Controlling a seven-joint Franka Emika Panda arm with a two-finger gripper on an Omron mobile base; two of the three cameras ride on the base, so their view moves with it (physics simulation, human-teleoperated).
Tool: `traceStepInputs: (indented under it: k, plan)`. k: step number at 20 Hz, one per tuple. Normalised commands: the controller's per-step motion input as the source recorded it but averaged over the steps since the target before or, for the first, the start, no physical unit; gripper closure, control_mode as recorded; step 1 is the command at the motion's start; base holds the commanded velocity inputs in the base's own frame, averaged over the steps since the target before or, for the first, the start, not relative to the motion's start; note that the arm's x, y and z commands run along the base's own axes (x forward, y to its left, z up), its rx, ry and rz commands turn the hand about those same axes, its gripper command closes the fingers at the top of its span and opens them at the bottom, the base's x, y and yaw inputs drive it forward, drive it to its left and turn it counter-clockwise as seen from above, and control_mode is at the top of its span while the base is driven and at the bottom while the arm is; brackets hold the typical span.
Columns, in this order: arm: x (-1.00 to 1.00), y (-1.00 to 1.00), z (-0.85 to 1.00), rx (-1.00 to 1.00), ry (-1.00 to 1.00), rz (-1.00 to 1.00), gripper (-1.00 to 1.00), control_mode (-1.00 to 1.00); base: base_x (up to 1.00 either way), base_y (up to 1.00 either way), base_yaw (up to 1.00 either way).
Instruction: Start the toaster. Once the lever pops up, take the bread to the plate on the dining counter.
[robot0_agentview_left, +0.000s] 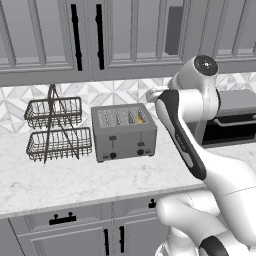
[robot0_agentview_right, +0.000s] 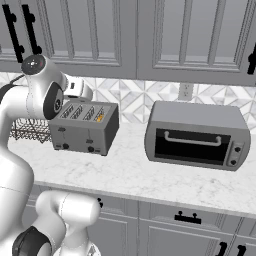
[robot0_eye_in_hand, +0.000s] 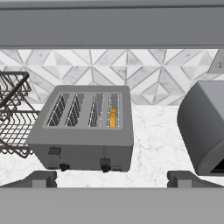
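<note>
The toaster has been started. The toaster (robot0_eye_in_hand: 85, 129) sits centre-left of the hand view, right lever pressed down, left one up; the bread (robot0_eye_in_hand: 113, 117) rests in its rightmost slot. The gripper (robot0_eye_in_hand: 112, 179) hangs at bottom centre, fingers spread apart, empty. Wait and carry remain.

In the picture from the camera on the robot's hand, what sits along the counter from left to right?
Wire basket rack → toaster, with the bread in its rightmost slot → toaster oven.

Base views flank the toaster (robot0_agentview_left: 124, 131); hand view faces it nearer, from above.
</note>
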Motion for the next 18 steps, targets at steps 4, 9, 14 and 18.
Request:
traceStepInputs:
  k: [4,9,14,18]
  plan:
    - [0.00,0.00,0.00,0.00,0.00,0.00,-1.00,-1.00,0.00,0.00,0.00]
    - [0.00,0.00,0.00,0.00,0.00,0.00,-1.00,-1.00,0.00,0.00,0.00]
    - [0.00,0.00,0.00,0.00,0.00,0.00,-1.00,-1.00,0.00,0.00,0.00]
    - [0.00,0.00,0.00,0.00,0.00,0.00,-1.00,-1.00,0.00,0.00,0.00]
